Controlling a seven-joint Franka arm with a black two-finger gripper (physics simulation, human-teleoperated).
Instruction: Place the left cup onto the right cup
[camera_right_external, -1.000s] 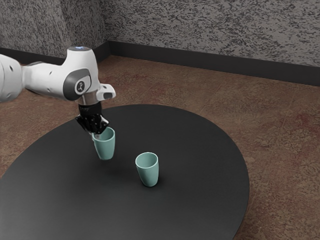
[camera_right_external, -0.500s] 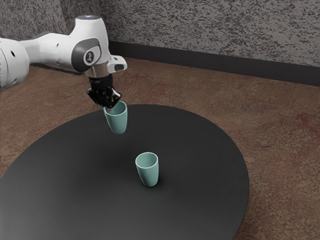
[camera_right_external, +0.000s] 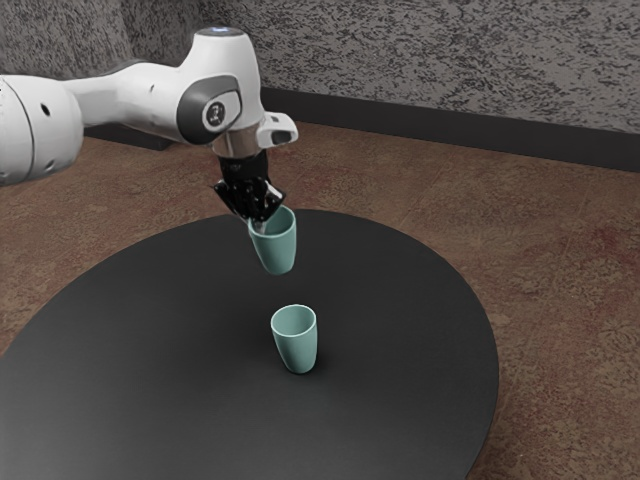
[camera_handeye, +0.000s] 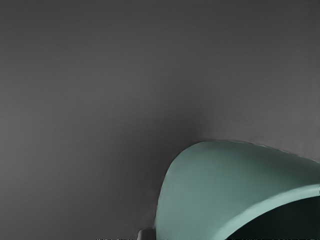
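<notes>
Teal and slightly tilted, the left cup (camera_right_external: 273, 243) hangs in the air near the middle of the frame. The pincer (camera_right_external: 262, 215) is closed on its rim. Within the last second the cup has risen from the black surface (camera_right_external: 400, 300) and moved toward the exterior view's right. It is now above the right cup (camera_right_external: 294, 338), a little to the upper left and well apart from it. The alignment seems nearly done, though depth is hard to judge. The lowering is left to do.

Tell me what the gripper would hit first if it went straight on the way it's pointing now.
The gripper, shut on the held cup, points down. That cup would probably meet the standing cup first, or the table beside it; depth is unclear.
</notes>
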